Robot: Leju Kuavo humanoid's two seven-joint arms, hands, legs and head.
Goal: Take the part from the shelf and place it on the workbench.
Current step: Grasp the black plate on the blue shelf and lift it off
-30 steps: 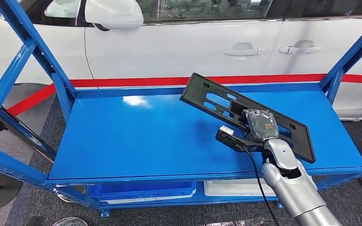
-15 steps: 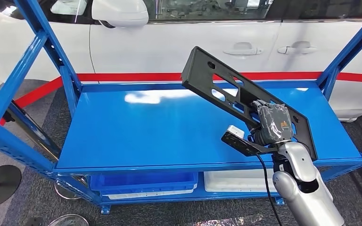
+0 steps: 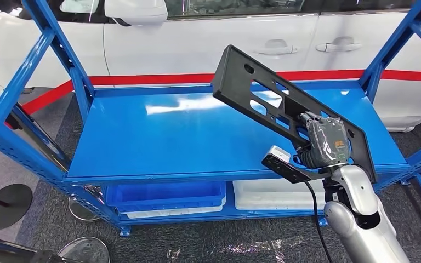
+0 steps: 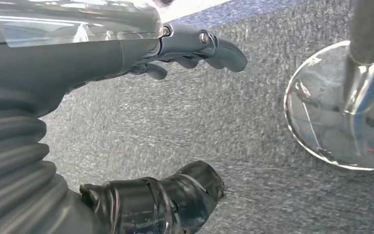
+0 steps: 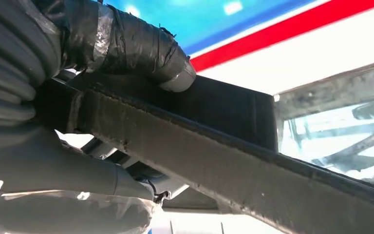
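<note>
Part (image 3: 285, 107) in hand: the long black plate with cut-outs is gripped near its lower end by the right hand (image 3: 322, 143), and it slants up and away over the right half of the blue shelf (image 3: 159, 139), its far end high above the surface and clear of it. In the right wrist view the thumb (image 5: 131, 46) lies across one face of the plate with the fingers wrapped under the other, so the grasp looks firm. The left hand (image 4: 126, 117) hangs over grey carpet near a chrome stand base (image 4: 338, 112), fingers apart and holding nothing.

By my reading, the pick is done and the carry is the step at hand; the plate has left the shelf, and no workbench is visible. A white car (image 3: 225, 38) stands behind the shelf. The next move calls for drawing the plate back past the front edge without catching the blue post (image 3: 394, 52) at the right rear corner, then turning toward the bench with the long free end kept under control.
</note>
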